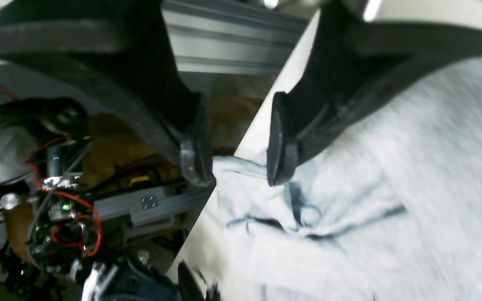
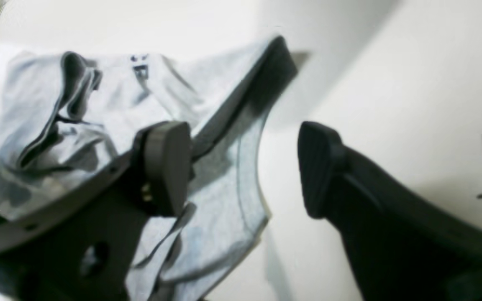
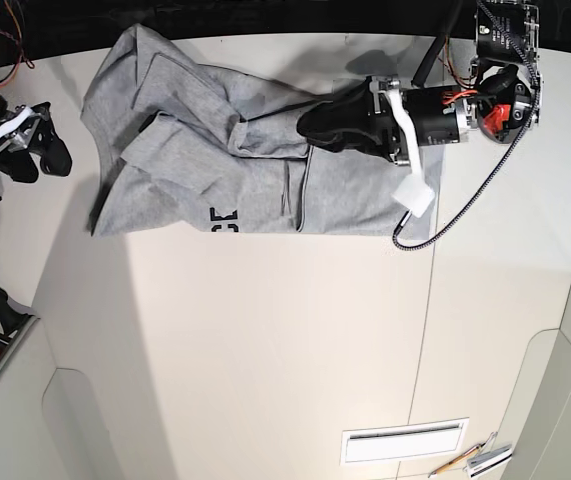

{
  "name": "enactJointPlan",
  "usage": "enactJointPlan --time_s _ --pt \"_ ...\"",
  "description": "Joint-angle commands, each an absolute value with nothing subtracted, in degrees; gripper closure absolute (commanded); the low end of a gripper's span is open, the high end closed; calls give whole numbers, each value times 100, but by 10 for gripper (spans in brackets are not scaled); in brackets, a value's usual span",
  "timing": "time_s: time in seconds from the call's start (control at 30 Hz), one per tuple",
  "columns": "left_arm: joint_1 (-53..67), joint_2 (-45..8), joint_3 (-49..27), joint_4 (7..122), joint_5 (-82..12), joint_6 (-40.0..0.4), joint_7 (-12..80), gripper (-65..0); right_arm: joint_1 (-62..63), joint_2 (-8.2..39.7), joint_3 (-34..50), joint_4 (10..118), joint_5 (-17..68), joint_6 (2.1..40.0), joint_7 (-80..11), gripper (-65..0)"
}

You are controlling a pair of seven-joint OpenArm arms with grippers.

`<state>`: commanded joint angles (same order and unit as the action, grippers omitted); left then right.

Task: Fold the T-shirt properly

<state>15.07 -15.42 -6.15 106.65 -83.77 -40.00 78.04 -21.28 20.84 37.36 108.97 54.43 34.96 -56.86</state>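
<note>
Held with fingers apart, the left black gripper (image 1: 241,167) is poised over the large heather-grey T-shirt (image 3: 255,190), which is spread in rumples across the pale tabletop (image 3: 235,350) beneath it and towards the right black gripper (image 2: 245,171), likewise parted and empty. The cloth can be judged light, soft and limp, neither slippery nor fragile, so shape will be lost unless two points are held. It is best pinched at the raised edge just by the left fingertips and at the free corner near the right gripper. Ribbed seams, deep creases and a fragment of black lettering are shown between the grippers.
</note>
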Motion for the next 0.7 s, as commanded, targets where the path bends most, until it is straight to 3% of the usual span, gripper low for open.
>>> enactJointPlan --time_s 0.23,0.37,0.7 --pt "1398 -1542 -1706 10665 -8379 -4000 7782 -219 -2364 2255 2436 12140 4727 3494 -5544 -399" --pt "1367 -1568 -2108 10648 -8372 -4000 7787 -219 -2331 2685 1282 12180 3653 3472 -5033 -399" --pt "1363 -1732 -2145 10595 -8261 -4000 7778 -219 -2250 2886 -915 12274 1695 3081 -4534 -399"
